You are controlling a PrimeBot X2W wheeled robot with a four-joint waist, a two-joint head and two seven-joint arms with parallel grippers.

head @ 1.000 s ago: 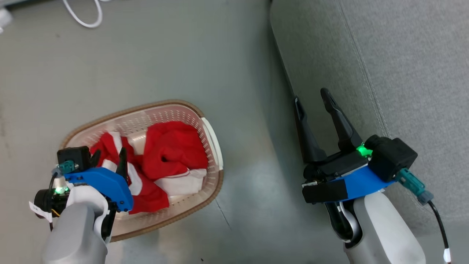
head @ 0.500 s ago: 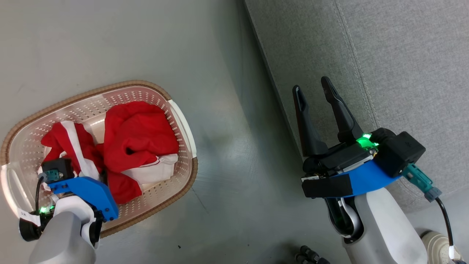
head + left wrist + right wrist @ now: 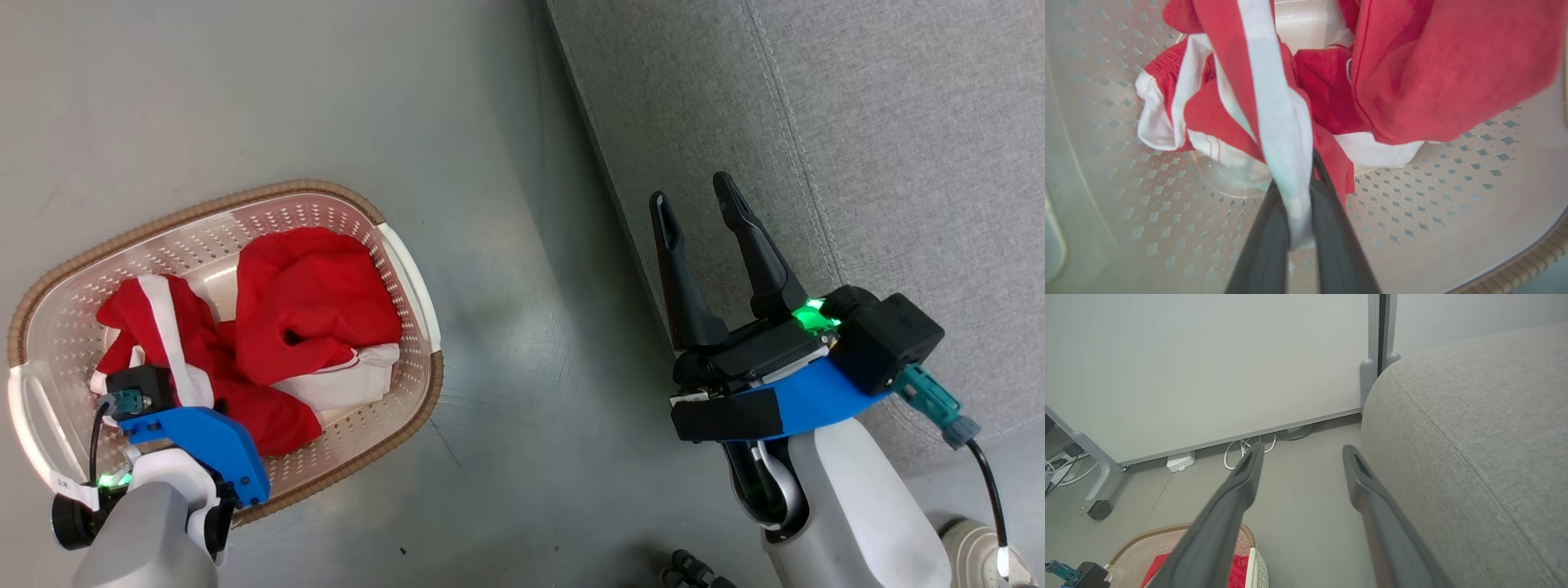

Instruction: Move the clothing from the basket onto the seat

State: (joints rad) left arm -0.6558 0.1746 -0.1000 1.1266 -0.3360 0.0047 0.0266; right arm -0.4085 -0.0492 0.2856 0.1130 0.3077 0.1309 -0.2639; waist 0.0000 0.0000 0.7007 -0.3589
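While clamped, clothing (image 3: pixel 1265 102) stripe parallels fingers (image 3: pixel 1257 257)

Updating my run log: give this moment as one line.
left claw: shut on red-and-white garment | garment: in laundry basket | right claw: open, empty, beside sofa

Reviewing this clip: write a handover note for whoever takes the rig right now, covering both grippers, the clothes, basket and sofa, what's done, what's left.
Left gripper: shut on the red white-striped fabric garment, by its white band, inside the cream perforated plastic basket with a brown woven rim.
Right gripper: open, empty, by the edge of the grey woven-fabric sofa.
Second red fabric garment: lying in the basket.
Done: first garment gripped.
Left: lift it onto the sofa, then move the second.
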